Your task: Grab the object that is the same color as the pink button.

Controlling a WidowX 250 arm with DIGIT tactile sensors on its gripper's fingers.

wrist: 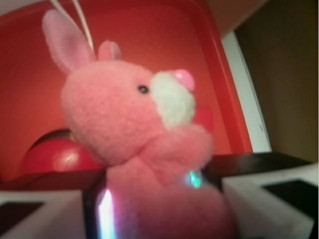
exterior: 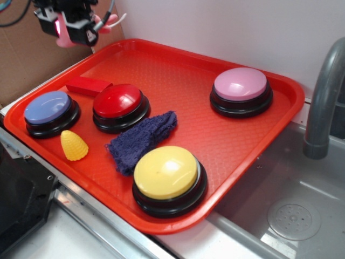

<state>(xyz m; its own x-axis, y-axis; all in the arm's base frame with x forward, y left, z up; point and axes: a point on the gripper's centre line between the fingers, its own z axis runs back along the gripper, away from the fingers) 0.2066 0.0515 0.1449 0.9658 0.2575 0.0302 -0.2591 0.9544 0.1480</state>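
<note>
Toy [wrist: 144,149], pink like the pink button [exterior: 240,84], sits clamped in the fingers [exterior: 69,31], lifted above the tray's [exterior: 178,75] 11 o'clock corner. Grip should hold firm; a loosened hold would likely drop it.

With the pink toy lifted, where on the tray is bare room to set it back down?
The widest bare patch of the red tray runs between the red button and pink button, up to the back rim. The front-left is crowded: blue button, yellow cone, dark cloth, yellow button.
</note>
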